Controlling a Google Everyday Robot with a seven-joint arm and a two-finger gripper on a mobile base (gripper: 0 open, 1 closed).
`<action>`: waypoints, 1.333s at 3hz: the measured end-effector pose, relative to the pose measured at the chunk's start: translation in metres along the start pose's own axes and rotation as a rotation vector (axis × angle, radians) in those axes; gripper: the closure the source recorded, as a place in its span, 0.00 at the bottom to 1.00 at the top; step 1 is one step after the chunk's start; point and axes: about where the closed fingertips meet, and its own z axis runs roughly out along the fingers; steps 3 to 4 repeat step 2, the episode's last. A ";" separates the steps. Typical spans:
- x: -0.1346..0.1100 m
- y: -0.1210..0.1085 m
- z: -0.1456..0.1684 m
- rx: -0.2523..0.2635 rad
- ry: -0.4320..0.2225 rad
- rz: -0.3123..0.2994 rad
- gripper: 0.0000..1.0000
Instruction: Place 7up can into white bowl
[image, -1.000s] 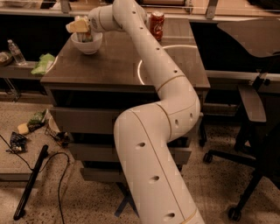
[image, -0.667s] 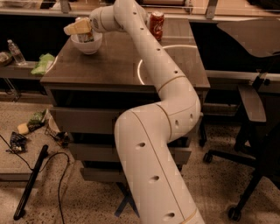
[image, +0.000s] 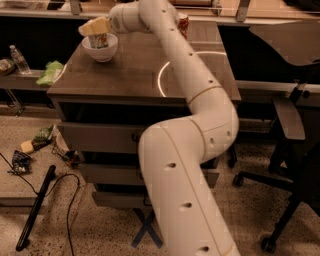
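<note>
The white bowl (image: 100, 52) stands at the back left of the dark table (image: 130, 75). The 7up can (image: 99, 40), silvery with green lettering, stands upright inside the bowl, its lower part hidden by the rim. My gripper (image: 94, 27) reaches in from the right and sits right at the can's top, directly over the bowl. The white arm stretches across the table from the foreground.
A red cola can (image: 183, 23) stands at the table's back edge, behind the arm. A water bottle (image: 19, 59) and green cloth (image: 50, 73) lie on a low shelf at left. An office chair (image: 292, 125) stands at right. Clutter and a cable (image: 35, 200) lie on the floor.
The gripper stays over the bowl with the can beneath it; it has shifted only slightly. Nothing else has moved.
</note>
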 end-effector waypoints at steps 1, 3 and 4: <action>-0.050 -0.052 -0.140 0.093 -0.056 -0.062 0.00; -0.043 -0.043 -0.118 0.074 -0.051 -0.051 0.00; -0.043 -0.043 -0.118 0.074 -0.051 -0.051 0.00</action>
